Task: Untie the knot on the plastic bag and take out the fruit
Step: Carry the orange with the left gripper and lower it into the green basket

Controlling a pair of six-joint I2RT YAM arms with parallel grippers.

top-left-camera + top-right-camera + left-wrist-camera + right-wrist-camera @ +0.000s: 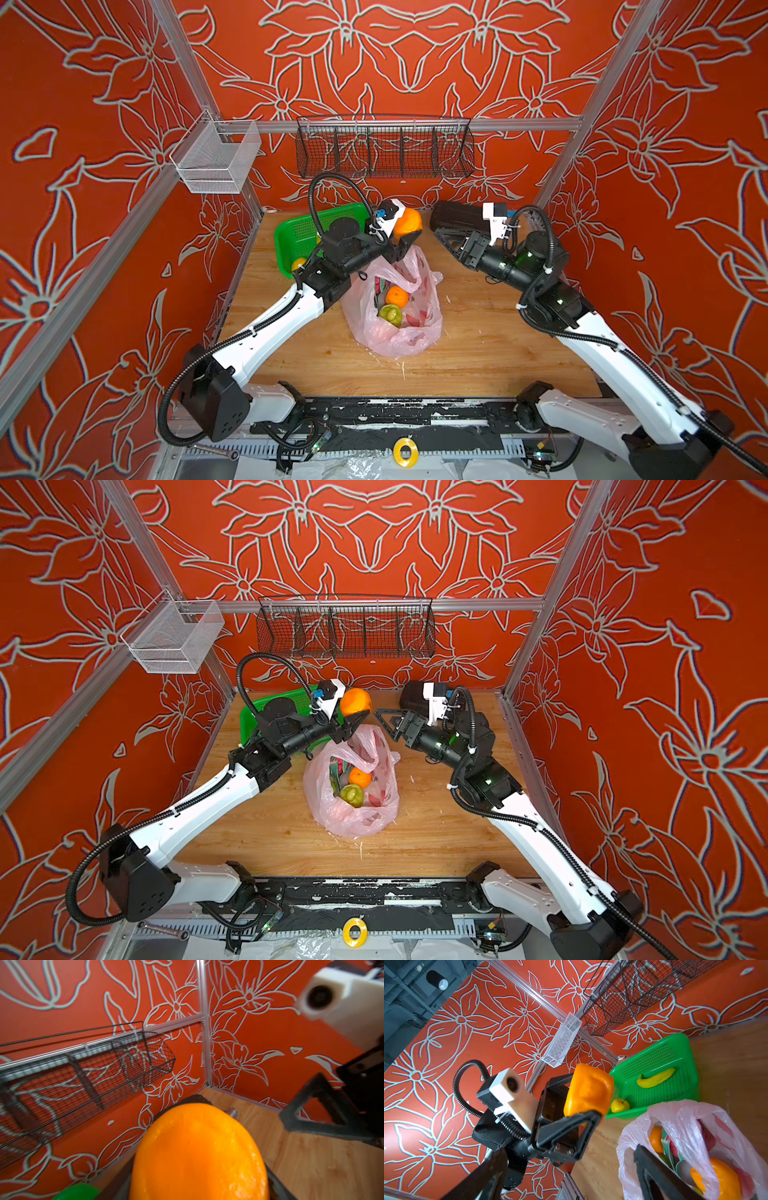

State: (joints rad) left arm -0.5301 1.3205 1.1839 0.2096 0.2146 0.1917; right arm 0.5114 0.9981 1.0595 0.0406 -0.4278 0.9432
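The plastic bag (399, 343) was thin, crinkly and translucent; the orange (409, 222) smooth, glossy; the tabletop (498, 332) matt wood; the green basket (297, 237) perforated plastic.

No lettering, label, brand or number is legible anywhere; the plastic bag (415, 336) carries only red prints.
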